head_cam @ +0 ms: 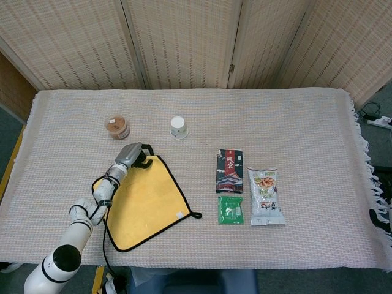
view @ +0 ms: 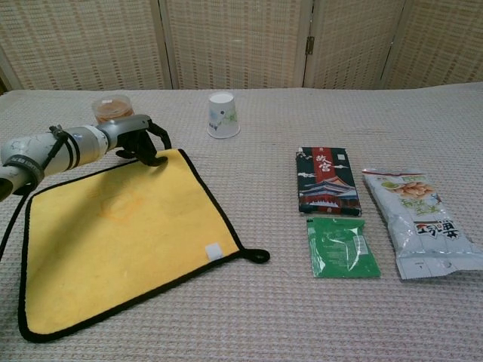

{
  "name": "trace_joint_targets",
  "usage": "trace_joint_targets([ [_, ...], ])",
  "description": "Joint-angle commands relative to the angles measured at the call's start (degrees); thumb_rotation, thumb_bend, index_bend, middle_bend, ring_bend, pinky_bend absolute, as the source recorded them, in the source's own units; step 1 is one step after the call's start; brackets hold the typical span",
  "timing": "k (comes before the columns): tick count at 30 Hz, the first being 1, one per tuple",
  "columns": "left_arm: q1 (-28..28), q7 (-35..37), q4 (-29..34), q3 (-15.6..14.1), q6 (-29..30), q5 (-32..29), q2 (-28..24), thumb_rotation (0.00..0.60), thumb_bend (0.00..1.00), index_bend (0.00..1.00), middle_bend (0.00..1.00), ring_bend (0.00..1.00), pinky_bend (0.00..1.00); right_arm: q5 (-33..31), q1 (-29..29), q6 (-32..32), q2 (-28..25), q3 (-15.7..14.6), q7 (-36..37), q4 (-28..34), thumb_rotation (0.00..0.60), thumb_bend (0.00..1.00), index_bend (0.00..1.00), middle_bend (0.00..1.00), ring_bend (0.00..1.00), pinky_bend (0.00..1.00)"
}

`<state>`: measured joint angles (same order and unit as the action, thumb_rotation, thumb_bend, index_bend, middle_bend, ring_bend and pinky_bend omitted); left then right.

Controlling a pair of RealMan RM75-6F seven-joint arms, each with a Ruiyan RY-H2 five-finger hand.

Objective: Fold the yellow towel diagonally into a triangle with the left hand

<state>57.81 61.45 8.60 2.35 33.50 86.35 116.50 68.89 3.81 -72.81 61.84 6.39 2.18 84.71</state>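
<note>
The yellow towel point(head_cam: 144, 199) with black trim lies flat and unfolded at the table's front left, also plain in the chest view point(view: 121, 226). My left hand point(head_cam: 133, 156) sits at the towel's far corner, fingers curled down onto the black edge point(view: 139, 141). The corner still lies flat on the cloth, and I cannot make out whether the fingers pinch it. Only a dark sliver of my right hand point(head_cam: 381, 215) shows at the right edge of the head view.
A brown-lidded jar point(head_cam: 116, 127) stands just behind the left hand, a white paper cup point(head_cam: 178, 127) to its right. Three snack packs lie mid-table: dark point(head_cam: 231, 171), green point(head_cam: 231, 210), white point(head_cam: 265, 196). The towel's hanging loop point(head_cam: 196, 215) points toward them.
</note>
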Motion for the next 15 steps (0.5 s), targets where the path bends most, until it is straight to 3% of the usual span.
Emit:
trace_joint_targets([
  [1,-0.53,-0.5,0.01,0.14,1.67,-0.14,-0.06,0.6,0.48,0.55,1.0,1.0,1.0,0.17,0.03,0.05,-0.03,-0.06,-0.02,0.13,0.6,0.45,0.0,0.0,0.0,0.0],
  [9,-5.75,-3.95,3.85,-0.39,14.34,0.51,-1.73,0.6,0.48,0.56,1.0,1.0,1.0,2.34,-0.01,-0.94,-0.23,-0.49,0.02,1.24,0.6,0.45,0.0,0.0,0.0,0.0],
  [15,-12.1,-10.51,13.14,-0.44,27.66,0.84,-5.46,0.6,0.48,0.56,1.0,1.0,1.0,5.41,-0.14,-2.27,-0.5,-1.34,0.16,2.6,0.6,0.45,0.0,0.0,0.0,0.0],
])
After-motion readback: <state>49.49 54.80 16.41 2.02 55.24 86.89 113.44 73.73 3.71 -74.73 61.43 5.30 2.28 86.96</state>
